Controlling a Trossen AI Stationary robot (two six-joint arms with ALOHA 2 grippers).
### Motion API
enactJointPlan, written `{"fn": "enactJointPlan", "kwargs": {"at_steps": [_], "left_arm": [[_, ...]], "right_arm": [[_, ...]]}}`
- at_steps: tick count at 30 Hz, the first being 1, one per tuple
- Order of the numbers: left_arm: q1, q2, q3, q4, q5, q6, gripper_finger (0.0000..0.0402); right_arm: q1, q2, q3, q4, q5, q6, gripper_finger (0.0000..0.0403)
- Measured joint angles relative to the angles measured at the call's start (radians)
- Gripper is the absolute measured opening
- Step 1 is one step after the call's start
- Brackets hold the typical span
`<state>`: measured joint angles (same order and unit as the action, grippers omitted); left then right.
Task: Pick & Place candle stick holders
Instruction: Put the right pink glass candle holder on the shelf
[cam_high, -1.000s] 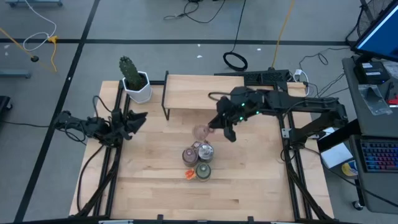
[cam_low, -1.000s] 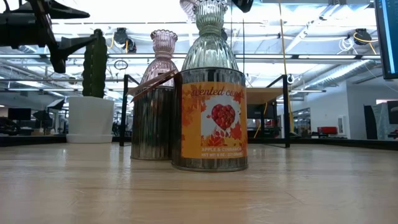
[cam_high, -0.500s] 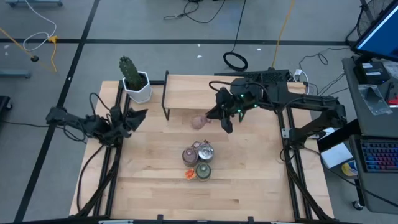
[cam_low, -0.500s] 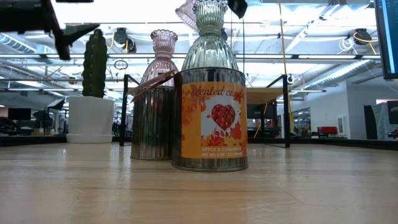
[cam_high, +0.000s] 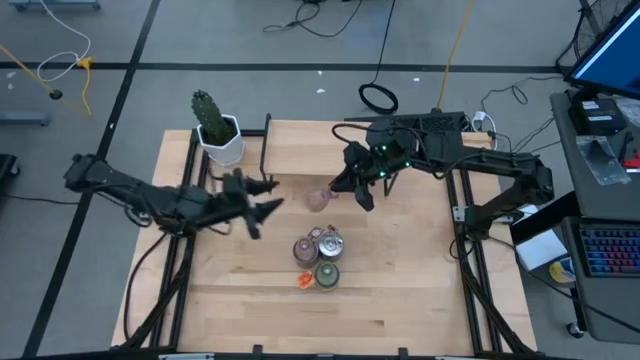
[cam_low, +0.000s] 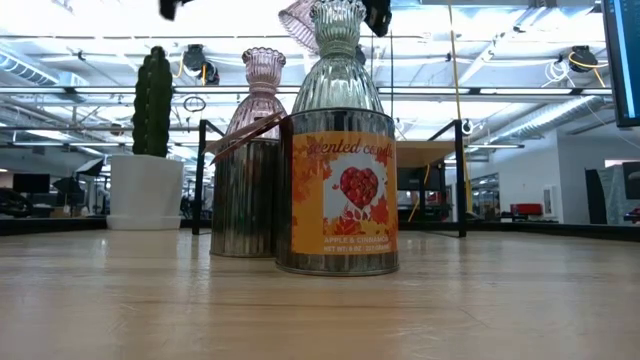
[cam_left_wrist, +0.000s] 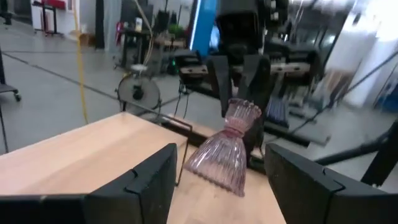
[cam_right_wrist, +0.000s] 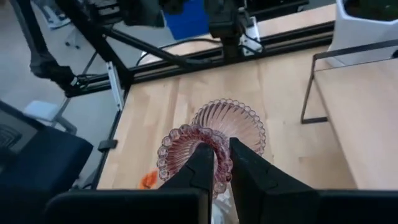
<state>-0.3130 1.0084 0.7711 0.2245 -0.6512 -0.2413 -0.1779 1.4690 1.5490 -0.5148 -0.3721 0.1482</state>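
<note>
Pinkish ribbed glass candle stick holder with a beaded rim, pinched at its rim between the pressed-together fingers of the right gripper, held tilted above the bench toward its far edge. Left gripper, fingers spread, empty, nearer the left edge. Near the bench's centre: clustered holders, including a metal tin labelled "scented candle, apple & cinnamon". White pot with green cactus at the far left corner.
</note>
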Motion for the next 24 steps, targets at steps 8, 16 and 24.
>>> {"fn": "enactJointPlan", "kwargs": {"at_steps": [8,16,24], "left_arm": [[0.021,0.271,0.295,-0.202,0.0,0.081,0.0241],[0.09,0.47,0.547,-0.46,0.139,0.082,0.0241],[0.153,0.593,0.674,-0.577,0.22,0.082,0.0241]], "right_arm": [[0.0,0.001,0.0,-0.031,0.001,-0.01,0.0022],[0.003,0.001,0.0,-0.066,0.001,-0.018,0.0022],[0.011,0.001,0.0,-0.074,0.0,-0.018,0.0022]]}}
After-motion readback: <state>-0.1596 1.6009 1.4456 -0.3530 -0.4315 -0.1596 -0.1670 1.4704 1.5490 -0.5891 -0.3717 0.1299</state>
